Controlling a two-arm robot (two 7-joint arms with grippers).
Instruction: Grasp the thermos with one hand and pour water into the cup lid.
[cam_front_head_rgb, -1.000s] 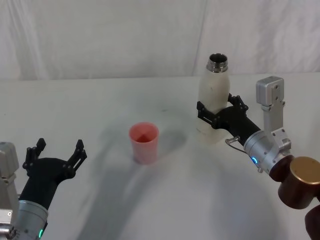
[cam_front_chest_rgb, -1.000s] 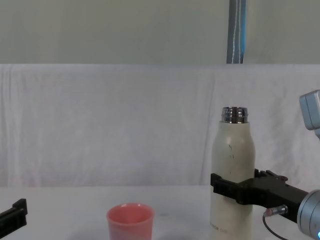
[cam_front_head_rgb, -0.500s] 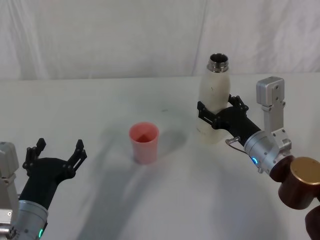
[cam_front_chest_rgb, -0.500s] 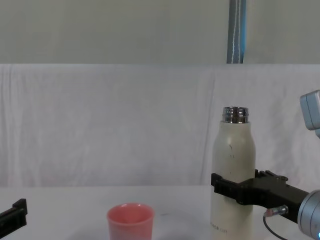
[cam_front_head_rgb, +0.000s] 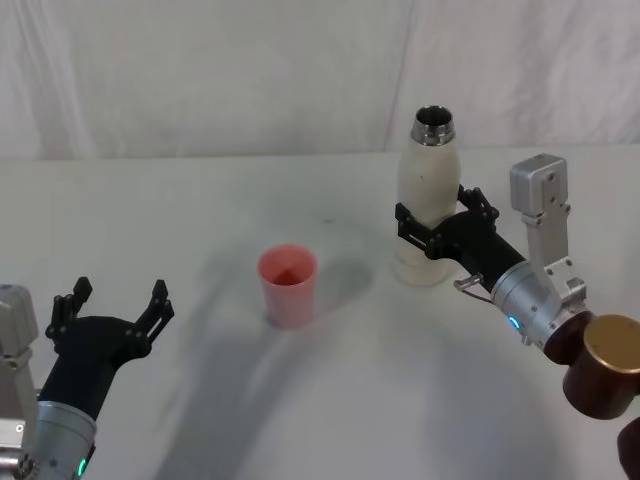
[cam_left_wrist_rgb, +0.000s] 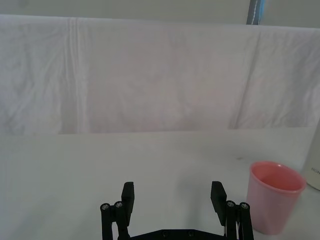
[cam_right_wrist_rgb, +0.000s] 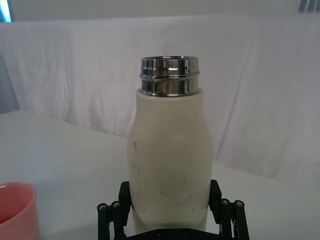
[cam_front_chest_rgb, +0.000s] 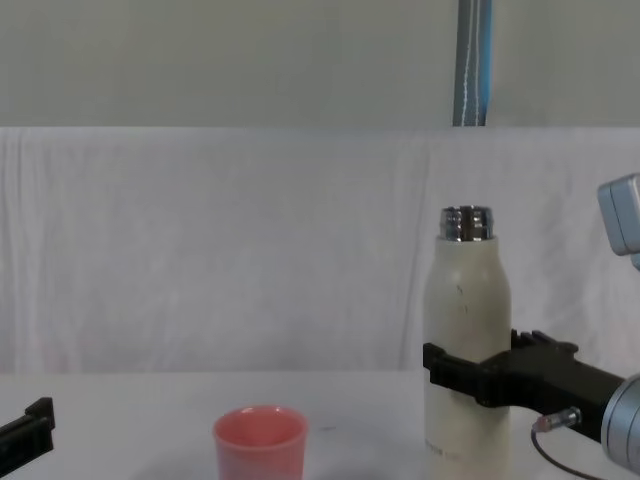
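The thermos (cam_front_head_rgb: 425, 190) is a tall cream-white bottle with an open steel neck; it stands upright right of centre, also seen as the thermos (cam_front_chest_rgb: 466, 330) and the thermos (cam_right_wrist_rgb: 169, 165). My right gripper (cam_front_head_rgb: 435, 225) is shut on the thermos's lower body, its black fingers (cam_front_chest_rgb: 452, 368) clamping both sides. The cup lid (cam_front_head_rgb: 289, 286), a small salmon-pink cup, stands upright to the thermos's left, also the cup lid (cam_front_chest_rgb: 260, 442) and the cup lid (cam_left_wrist_rgb: 275, 196). My left gripper (cam_front_head_rgb: 112, 305) rests open near the table's front left, well away from the cup lid.
A white cloth covers the table (cam_front_head_rgb: 200, 200) and hangs as a backdrop behind it. A grey vertical pole (cam_front_chest_rgb: 473, 62) rises behind the backdrop. Bare tabletop lies between the cup lid and my left gripper.
The thermos has risen slightly and shifted a little left in my right gripper's hold. The left arm and the cup lid have not moved.
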